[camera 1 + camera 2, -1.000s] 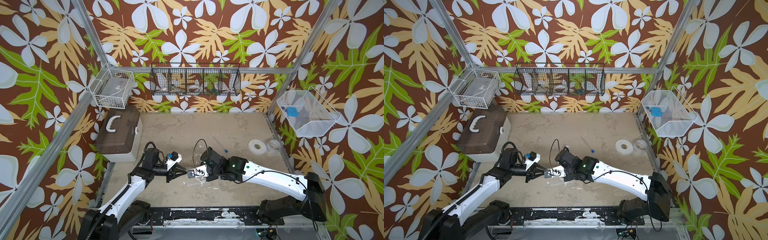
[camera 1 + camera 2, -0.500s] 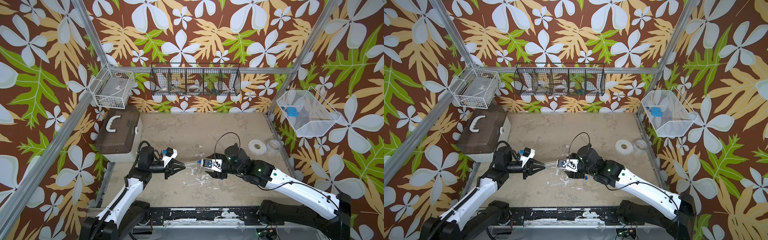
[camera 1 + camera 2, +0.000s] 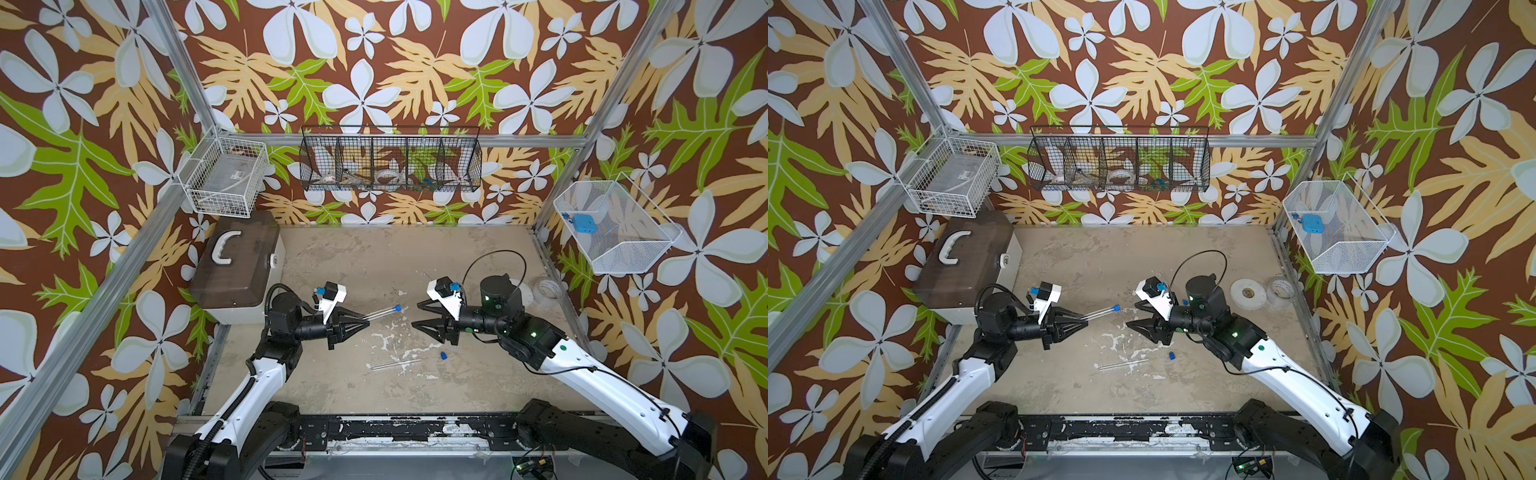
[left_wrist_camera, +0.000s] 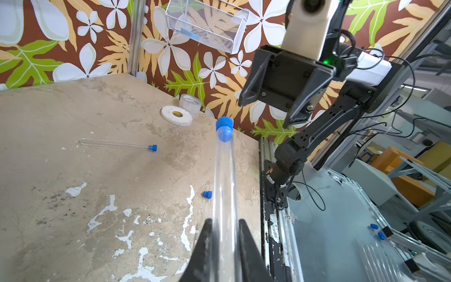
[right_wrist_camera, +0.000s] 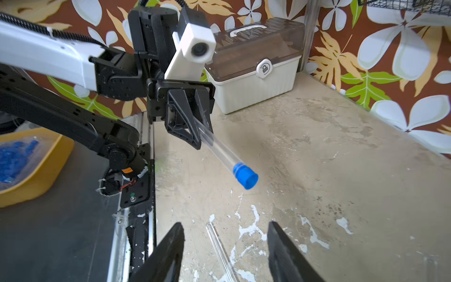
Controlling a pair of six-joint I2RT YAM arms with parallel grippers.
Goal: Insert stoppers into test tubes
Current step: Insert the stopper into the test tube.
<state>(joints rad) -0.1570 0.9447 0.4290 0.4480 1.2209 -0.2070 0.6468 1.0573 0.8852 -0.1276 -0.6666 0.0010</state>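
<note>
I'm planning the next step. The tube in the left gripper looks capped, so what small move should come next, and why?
Probably bring the right gripper to the stopper and press it further into the left gripper's test tube. Its stopper is in the mouth, the right gripper stands open and empty, and a bare tube and a loose stopper lie on the table, waiting to be paired.
</note>
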